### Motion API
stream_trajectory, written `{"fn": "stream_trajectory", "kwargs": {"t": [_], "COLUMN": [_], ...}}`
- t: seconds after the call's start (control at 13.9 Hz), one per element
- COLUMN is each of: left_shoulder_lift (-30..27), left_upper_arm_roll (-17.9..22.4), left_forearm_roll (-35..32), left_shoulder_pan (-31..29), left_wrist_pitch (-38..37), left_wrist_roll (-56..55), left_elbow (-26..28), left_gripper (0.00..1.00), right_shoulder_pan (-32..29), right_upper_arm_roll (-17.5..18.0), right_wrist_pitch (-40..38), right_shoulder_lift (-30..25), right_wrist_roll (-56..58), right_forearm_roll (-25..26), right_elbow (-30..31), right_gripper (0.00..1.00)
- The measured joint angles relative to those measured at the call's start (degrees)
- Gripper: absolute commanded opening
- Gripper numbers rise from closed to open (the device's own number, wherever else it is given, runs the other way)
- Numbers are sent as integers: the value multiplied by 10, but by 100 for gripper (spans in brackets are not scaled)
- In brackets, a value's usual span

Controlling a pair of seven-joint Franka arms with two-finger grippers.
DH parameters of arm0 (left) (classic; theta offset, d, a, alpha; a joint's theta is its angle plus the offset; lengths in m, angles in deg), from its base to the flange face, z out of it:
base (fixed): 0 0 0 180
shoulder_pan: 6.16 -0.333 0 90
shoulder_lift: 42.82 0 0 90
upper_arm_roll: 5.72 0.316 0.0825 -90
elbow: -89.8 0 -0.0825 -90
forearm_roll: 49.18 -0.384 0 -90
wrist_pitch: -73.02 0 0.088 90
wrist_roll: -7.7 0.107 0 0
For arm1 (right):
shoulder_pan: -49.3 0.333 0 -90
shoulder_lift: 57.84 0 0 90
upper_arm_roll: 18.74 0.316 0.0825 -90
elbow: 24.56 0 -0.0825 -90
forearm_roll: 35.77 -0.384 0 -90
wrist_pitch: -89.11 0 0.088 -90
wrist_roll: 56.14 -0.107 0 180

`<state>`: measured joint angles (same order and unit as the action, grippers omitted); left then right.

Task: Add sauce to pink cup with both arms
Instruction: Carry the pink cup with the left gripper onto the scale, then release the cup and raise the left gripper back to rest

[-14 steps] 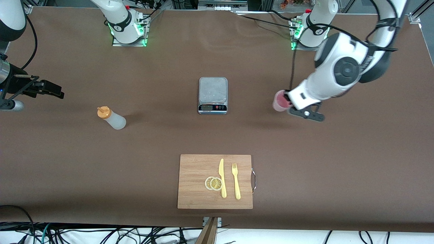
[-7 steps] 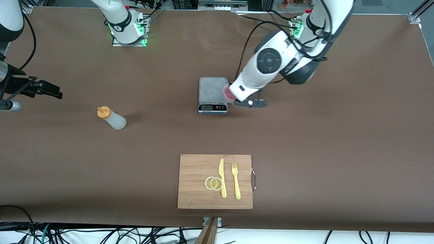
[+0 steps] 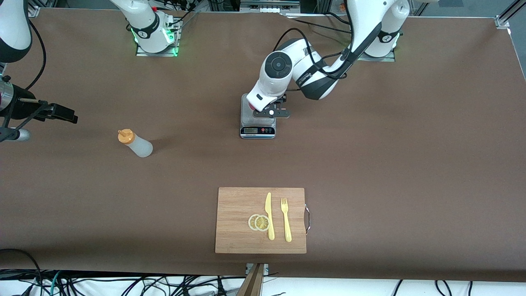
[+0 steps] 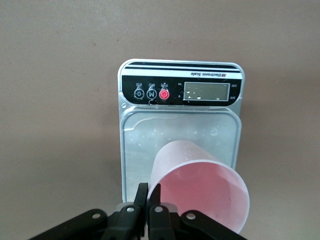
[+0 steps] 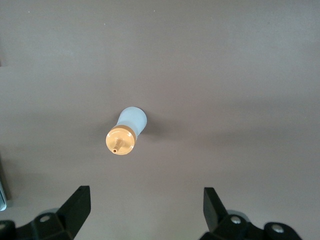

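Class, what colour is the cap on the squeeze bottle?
Orange, on the squeeze bottle; clearest in the right wrist view.

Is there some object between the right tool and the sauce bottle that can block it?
Nothing visible does. The right tool is open, up above the table with the sauce bottle standing upright under it, and only bare table shows around the bottle. The left tool is shut on the pink cup, over the scale.

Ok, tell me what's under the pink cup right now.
The pink cup, pinched at its rim by the left gripper, is over the kitchen scale's steel platform. Whether its base touches the platform is hidden by the cup itself.
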<state>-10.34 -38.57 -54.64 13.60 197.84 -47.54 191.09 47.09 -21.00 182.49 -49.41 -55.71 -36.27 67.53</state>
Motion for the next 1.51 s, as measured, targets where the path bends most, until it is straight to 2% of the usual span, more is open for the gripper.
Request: {"fn": "stream_trajectory", "kwargs": {"t": [0.07, 0.14, 0.22, 0.29, 0.36, 0.72, 1.0, 1.29, 1.51], "left_shoulder_lift": [4, 7, 8, 9, 9, 7, -43, -134, -174], "left_upper_arm_roll": [0, 0, 0, 0, 0, 1, 1, 2, 5], "left_forearm_roll": [-5, -6, -6, -6, -6, -6, -6, -6, -6], "left_shoulder_pan": [1, 2, 4, 6, 7, 6, -10, -81, -159], "left_wrist_pitch": [1, 1, 1, 1, 1, -15, -107, -211, -300], "left_wrist_roll": [-6, -8, -9, -11, -15, -17, -8, 88, 193], "left_elbow": [0, 0, 0, 0, 0, -15, -40, -46, -89], "left_gripper": [0, 7, 28, 62, 100, 100, 100, 100, 100], "right_shoulder_pan": [-1, -2, -2, -2, -2, -3, -22, -41, -57], "right_upper_arm_roll": [-1, -2, -2, -2, -2, -3, -12, -15, -15], "right_wrist_pitch": [0, 0, 0, 0, 0, 0, 0, 1, 9], "right_shoulder_lift": [2, 3, 6, 9, 11, 15, 19, 32, 45], "right_wrist_roll": [0, 0, 0, 0, 0, 8, 111, 250, 384], "right_forearm_roll": [0, 0, 0, 0, 0, 2, 3, 3, -10], "right_elbow": [0, 0, 0, 0, 0, 0, 0, 0, 0], "right_gripper": [100, 100, 100, 100, 100, 100, 100, 100, 100]}}
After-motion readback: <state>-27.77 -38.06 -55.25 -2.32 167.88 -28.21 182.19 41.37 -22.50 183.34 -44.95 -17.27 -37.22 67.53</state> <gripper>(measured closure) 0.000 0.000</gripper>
